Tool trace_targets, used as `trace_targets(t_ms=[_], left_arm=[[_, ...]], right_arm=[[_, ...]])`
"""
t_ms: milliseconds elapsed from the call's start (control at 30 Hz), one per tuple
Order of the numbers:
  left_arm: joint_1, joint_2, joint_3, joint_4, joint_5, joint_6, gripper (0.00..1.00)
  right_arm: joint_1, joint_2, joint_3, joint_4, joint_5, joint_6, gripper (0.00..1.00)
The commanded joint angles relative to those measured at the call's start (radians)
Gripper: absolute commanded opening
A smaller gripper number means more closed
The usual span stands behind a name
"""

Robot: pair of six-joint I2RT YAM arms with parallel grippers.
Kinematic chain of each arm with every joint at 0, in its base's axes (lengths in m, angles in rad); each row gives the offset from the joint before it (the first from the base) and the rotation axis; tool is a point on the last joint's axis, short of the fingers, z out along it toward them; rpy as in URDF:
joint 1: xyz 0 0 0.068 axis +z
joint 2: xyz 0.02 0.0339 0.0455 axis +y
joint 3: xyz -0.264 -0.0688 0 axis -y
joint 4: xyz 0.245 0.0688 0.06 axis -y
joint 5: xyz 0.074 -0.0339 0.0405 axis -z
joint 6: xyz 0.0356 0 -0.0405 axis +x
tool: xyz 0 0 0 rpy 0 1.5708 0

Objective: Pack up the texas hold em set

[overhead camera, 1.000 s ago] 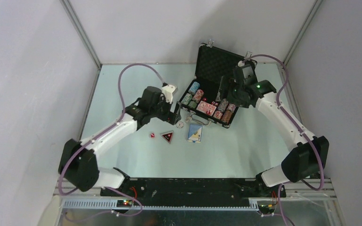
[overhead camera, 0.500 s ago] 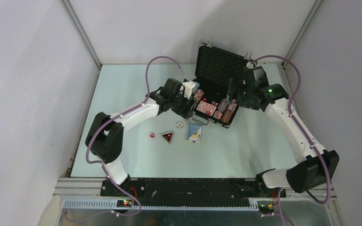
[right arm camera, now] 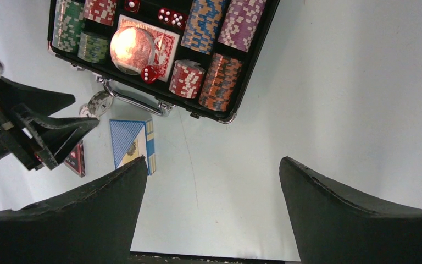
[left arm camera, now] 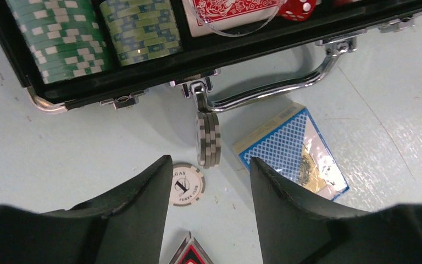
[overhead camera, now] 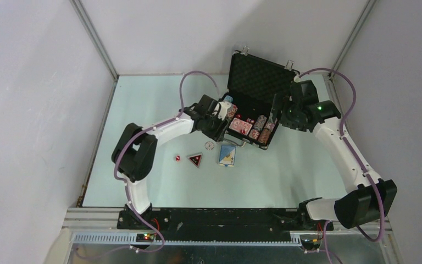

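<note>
From above, the open case stands at the far side of the surface, its lid upright. The left claw hangs over its near left corner and the right claw over its right end. On the surface in front of the case lie a blue deck of cards, a white button, a black triangle and a red die. The left wrist view shows that claw spread wide and holding nothing. Between its fingertips is a small grey stack of chips, on edge just below the case handle, with the button beside it. Two green chip stacks and a red deck sit in their slots. The right wrist view shows the other claw spread wider and empty, high above bare surface. The case below it holds blue, purple, red and orange chip stacks, and a loose red die rests by the red deck. Judged from this, most of the packing is done. What is left is the blue deck, the button, the triangle, the outside die and the grey chips, then closing and latching the lid.
</note>
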Motion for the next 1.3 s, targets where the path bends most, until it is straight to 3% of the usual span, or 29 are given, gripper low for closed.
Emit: trace_targets(t_ms=[0,400,567,667,733,900,1033,1167,1267], left_arm=[[-0.005,0.049,0.066,-0.022,-0.016,-0.001,0.6],[-0.006,0.14,0.131,-0.031,-0.009,0.0,0.51],[-0.005,0.156,0.149,-0.052,-0.007,0.0,0.34],[-0.004,0.164,0.159,-0.071,0.015,0.0,0.1],[-0.004,0.169,0.174,-0.096,0.026,0.0,0.02],[0.001,0.123,0.169,-0.115,0.045,-0.029,0.0],[0.017,0.057,0.148,-0.118,0.138,-0.07,0.0],[0.037,-0.011,0.13,-0.115,0.285,-0.11,0.0],[0.046,-0.066,0.122,-0.117,0.416,-0.114,0.0]], right_arm=[[-0.005,-0.007,0.004,0.014,-0.022,-0.007,0.92],[-0.006,-0.002,-0.006,0.013,-0.023,-0.011,0.91],[-0.01,0.003,-0.006,0.013,-0.024,-0.019,0.91],[-0.014,0.013,-0.006,0.017,-0.033,-0.024,0.91],[-0.019,0.019,-0.005,0.021,-0.039,-0.027,0.91],[-0.028,0.035,-0.006,0.046,-0.105,-0.042,0.91],[-0.021,0.056,-0.006,0.116,-0.259,-0.085,0.89],[0.067,0.062,-0.008,0.209,-0.353,-0.209,0.88],[0.171,-0.002,-0.063,0.342,-0.4,-0.332,0.94]])
